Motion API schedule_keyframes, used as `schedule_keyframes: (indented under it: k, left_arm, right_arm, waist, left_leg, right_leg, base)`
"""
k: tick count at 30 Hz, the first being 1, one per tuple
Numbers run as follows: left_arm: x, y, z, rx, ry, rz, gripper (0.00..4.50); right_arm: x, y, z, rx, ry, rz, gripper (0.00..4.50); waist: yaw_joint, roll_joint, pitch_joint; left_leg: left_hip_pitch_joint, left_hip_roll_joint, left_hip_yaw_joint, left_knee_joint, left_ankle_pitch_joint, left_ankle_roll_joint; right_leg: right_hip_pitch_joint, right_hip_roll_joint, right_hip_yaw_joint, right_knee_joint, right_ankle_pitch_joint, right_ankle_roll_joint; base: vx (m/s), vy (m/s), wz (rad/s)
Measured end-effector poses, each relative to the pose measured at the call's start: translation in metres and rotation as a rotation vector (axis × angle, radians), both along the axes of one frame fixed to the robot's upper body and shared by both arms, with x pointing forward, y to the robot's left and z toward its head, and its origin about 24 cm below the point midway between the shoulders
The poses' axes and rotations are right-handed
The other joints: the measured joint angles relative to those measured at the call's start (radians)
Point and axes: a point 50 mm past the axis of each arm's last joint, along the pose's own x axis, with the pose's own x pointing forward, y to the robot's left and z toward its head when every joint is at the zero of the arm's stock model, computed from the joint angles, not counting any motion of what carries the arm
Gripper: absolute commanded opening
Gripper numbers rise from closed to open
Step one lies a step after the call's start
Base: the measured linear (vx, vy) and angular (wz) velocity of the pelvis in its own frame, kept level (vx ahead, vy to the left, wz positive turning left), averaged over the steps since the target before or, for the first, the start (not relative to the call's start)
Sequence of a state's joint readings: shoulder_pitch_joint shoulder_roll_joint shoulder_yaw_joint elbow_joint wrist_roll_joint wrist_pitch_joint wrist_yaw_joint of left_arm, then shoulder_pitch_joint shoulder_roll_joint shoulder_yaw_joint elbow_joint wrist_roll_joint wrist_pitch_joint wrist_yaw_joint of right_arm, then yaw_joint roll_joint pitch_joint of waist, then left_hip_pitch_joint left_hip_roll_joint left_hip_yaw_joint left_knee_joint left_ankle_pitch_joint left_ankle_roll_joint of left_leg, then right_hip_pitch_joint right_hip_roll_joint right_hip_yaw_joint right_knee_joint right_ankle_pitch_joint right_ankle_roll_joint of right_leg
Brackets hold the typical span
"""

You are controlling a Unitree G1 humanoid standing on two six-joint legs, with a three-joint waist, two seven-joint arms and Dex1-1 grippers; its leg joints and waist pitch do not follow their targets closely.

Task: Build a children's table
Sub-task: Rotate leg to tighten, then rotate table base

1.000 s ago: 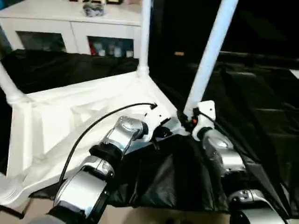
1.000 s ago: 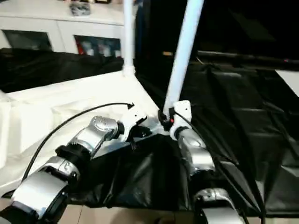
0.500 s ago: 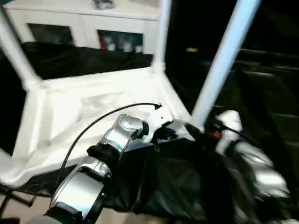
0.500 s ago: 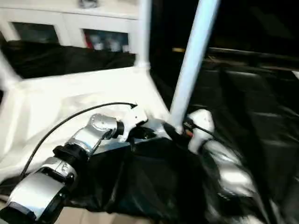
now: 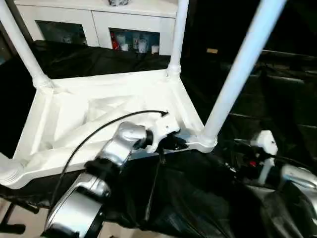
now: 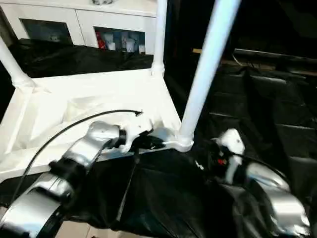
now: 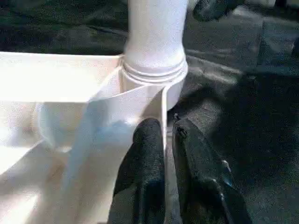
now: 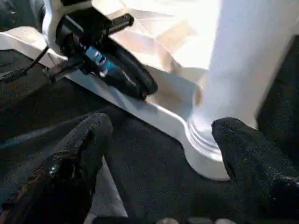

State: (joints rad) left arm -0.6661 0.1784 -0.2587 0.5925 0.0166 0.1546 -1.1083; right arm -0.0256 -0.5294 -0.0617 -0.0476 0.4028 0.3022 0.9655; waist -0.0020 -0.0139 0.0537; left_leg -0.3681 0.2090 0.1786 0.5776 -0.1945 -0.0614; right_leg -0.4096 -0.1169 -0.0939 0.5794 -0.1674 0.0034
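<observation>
The white tabletop [image 5: 99,109] lies upside down on black cloth, ribbed underside up. White legs stand in its corner sockets: the near right leg [image 5: 237,74], the far right leg [image 5: 177,34] and the far left leg [image 5: 22,47]. My left gripper [image 5: 173,144] is at the near rim beside the near right socket. In the left wrist view its fingers [image 7: 147,144] pinch the thin rim wall [image 7: 140,100] just below that leg's base [image 7: 154,32]. My right gripper [image 8: 159,135] stands open a little way off the leg's base [image 8: 243,70], fingers [image 8: 84,144] wide apart and touching nothing.
A white cabinet with glass doors [image 5: 99,20] stands behind the table. Crumpled black cloth [image 5: 198,198] covers the floor around and in front. A black cable [image 5: 99,131] arcs over my left forearm. A fourth leg's base [image 5: 7,171] shows at the near left corner.
My right gripper has let go of the near right leg, opened wider and drawn back to the right. My left gripper stays at the rim. The camera has shifted.
</observation>
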Motion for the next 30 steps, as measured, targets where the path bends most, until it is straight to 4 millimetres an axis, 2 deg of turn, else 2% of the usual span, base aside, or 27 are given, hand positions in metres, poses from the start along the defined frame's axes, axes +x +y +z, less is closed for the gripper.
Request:
schedule_keyframes:
  k: [3,8,12,14,16,18,21,22,24,26,27,30]
  left_arm:
    - [-0.001,0.010,0.010,0.001,-0.003,-0.012,0.96]
    - [-0.016,0.041,0.021,0.041,0.054,-0.039,1.33]
    - [-0.041,0.086,0.028,0.109,0.149,0.011,1.57]
    - [-0.051,0.096,0.027,0.133,0.187,0.025,1.67]
    - [-0.056,0.097,0.025,0.136,0.208,0.026,1.77]
    - [-0.066,0.107,0.022,0.161,0.223,0.066,2.08]
    - [-0.071,0.111,0.015,0.190,0.217,0.121,2.20]
    - [-0.072,0.112,0.012,0.205,0.214,0.140,2.45]
    - [-0.072,0.117,0.007,0.245,0.200,0.200,2.52]
    - [-0.071,0.117,0.005,0.264,0.190,0.234,2.58]
    - [-0.070,0.116,0.004,0.264,0.178,0.257,2.87]
    - [-0.068,0.109,0.001,0.249,0.160,0.285,3.00]
  right_arm:
    - [0.001,0.004,0.001,0.008,-0.001,0.011,3.93]
    - [0.004,0.023,-0.002,0.061,0.020,0.056,3.93]
    - [0.011,0.050,-0.003,0.114,0.022,0.107,3.93]
    - [0.018,0.062,-0.004,0.134,0.012,0.095,3.93]
    - [0.024,0.072,-0.006,0.140,0.006,0.075,3.93]
    - [0.046,0.092,-0.009,0.146,-0.024,-0.039,3.93]
    - [0.065,0.117,-0.017,0.139,-0.016,-0.176,3.93]
    - [0.069,0.122,-0.019,0.138,-0.012,-0.215,3.93]
    - [0.082,0.132,-0.024,0.124,-0.008,-0.332,3.93]
    - [0.091,0.131,-0.024,0.101,-0.020,-0.422,3.93]
    - [0.098,0.127,-0.024,0.088,-0.020,-0.490,3.93]
    - [0.111,0.113,-0.022,0.064,-0.033,-0.629,3.93]
  waist:
    - [0.016,0.000,0.000]
    - [0.032,0.000,0.000]
    - [0.034,-0.003,0.001]
    - [0.035,-0.003,0.001]
    - [0.043,-0.005,0.002]
    - [0.035,-0.011,0.003]
    - [0.033,-0.019,0.004]
    - [0.035,-0.020,0.004]
    - [0.038,-0.020,0.004]
    - [0.041,-0.020,0.004]
    - [0.043,-0.020,0.004]
    - [0.042,-0.021,0.003]
  left_leg:
    - [0.001,0.000,0.000,0.002,0.000,0.000]
    - [0.001,0.000,0.002,0.003,0.000,0.000]
    - [0.002,0.000,0.005,0.006,0.001,-0.004]
    - [0.002,0.002,0.005,0.008,-0.001,-0.012]
    - [0.002,0.001,0.006,0.008,0.003,-0.017]
    - [0.004,0.000,0.007,0.009,0.006,-0.021]
    - [0.007,0.000,0.002,0.009,0.008,-0.024]
    - [0.007,0.000,0.000,0.010,0.009,-0.026]
    - [0.007,-0.001,-0.001,0.010,0.009,-0.027]
    - [0.006,-0.001,-0.001,0.010,0.010,-0.028]
    - [0.005,-0.001,-0.001,0.010,0.011,-0.030]
    - [0.002,-0.001,-0.001,0.009,0.011,-0.030]
  right_leg:
    - [0.000,0.000,0.002,0.000,0.000,0.000]
    - [-0.001,0.000,0.003,0.002,0.000,0.000]
    - [-0.008,0.001,0.007,0.016,-0.003,-0.003]
    - [-0.008,0.004,0.010,0.018,-0.003,-0.003]
    - [-0.007,0.007,0.019,0.021,-0.003,-0.003]
    - [-0.008,0.009,0.029,0.027,-0.003,-0.002]
    - [-0.008,0.011,0.030,0.029,-0.008,0.005]
    - [-0.008,0.012,0.030,0.029,-0.008,0.005]
    - [-0.008,0.013,0.031,0.030,-0.007,0.004]
    - [-0.008,0.015,0.034,0.031,-0.004,0.000]
    - [-0.007,0.019,0.039,0.031,-0.003,-0.002]
    - [-0.009,0.026,0.046,0.031,-0.004,0.000]
  base:
    - [0.000,0.000,0.00]
    - [0.000,0.000,0.00]
    - [0.000,0.000,0.00]
    - [0.000,0.000,0.00]
    - [0.000,0.000,0.00]
    - [0.000,0.000,0.00]
    - [-0.020,-0.003,-0.02]
    - [0.000,0.000,0.00]
    - [0.000,0.000,0.00]
    - [0.000,0.000,0.00]
    - [0.000,0.000,0.00]
    - [0.000,0.000,0.00]
